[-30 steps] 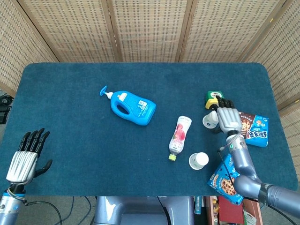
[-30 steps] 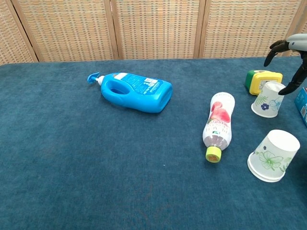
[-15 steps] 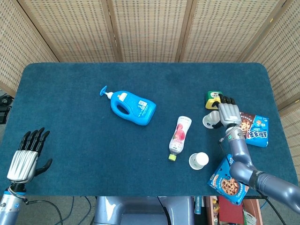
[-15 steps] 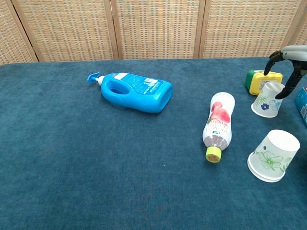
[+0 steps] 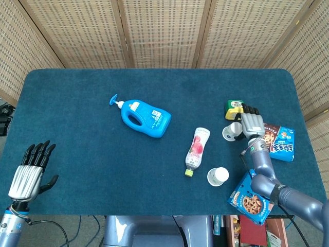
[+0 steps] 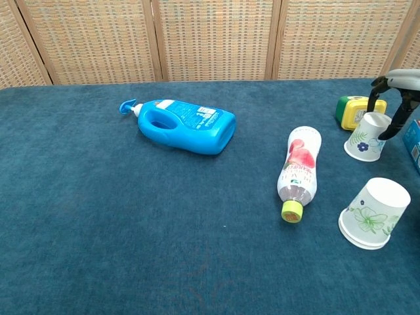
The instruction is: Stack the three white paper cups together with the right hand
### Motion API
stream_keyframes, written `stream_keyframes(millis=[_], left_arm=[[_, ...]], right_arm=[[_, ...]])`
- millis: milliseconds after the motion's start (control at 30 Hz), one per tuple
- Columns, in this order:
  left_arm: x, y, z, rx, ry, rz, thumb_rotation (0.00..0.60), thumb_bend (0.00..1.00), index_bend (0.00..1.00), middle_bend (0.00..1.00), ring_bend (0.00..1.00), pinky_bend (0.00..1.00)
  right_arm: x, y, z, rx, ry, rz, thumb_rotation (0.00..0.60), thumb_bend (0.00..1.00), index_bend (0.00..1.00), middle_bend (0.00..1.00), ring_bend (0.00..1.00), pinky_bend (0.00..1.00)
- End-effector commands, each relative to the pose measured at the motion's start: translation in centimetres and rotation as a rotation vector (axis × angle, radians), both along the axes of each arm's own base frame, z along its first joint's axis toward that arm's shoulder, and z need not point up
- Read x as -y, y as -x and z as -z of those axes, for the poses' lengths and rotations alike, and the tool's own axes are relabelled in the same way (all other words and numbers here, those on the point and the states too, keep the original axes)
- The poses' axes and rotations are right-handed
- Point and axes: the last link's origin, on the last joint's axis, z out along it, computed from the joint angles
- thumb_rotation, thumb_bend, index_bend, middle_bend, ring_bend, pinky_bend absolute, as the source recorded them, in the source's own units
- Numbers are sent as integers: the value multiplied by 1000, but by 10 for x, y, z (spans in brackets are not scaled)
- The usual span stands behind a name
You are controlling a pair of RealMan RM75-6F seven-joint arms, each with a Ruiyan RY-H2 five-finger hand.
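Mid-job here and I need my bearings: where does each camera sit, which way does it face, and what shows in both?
Head view: high up, looking steeply down on the whole blue table; shows left hand and right hand with forearm.
Chest view: low at the near edge, looking across toward the wicker screen; only the right hand's fingers show.
Shared: blue detergent bottle, pink bottle, two paper cups.

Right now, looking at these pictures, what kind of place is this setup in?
Probably a robot test room, not a home: a table covered in blue cloth, woven folding screens closing it off behind, and unrelated props laid out, such as a blue detergent bottle and flowered paper cups.
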Motion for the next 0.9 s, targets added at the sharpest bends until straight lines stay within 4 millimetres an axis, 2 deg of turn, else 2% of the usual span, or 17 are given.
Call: stream_keyframes(millis=[33,367,533,667,900], left_arm=[[0,0,0,0,1,0,600,315,0,0,0,0],[-1,0,0,3,1,1,600,315,0,0,0,0],[-1,0,-1,5,-1,1,600,315,0,0,0,0],[0,0,-3,10,-5,3,600,315,0,0,0,0],[1,-2,-4,15,-5,11,600,315,0,0,0,0]], right_arm=[[0,2,2,7,-1,5,600,135,489,84,0,54],[1,-6,0,2,8,-32,600,135,524,102,0,54],[4,-24,-16,-10,12,-71,600,135,524,95,0,54],[3,-44,-37,-18,17,-95,600,135,524,93,0,54],[-19,-68,-60,-29,-23,-93,600,135,524,92,0,54]])
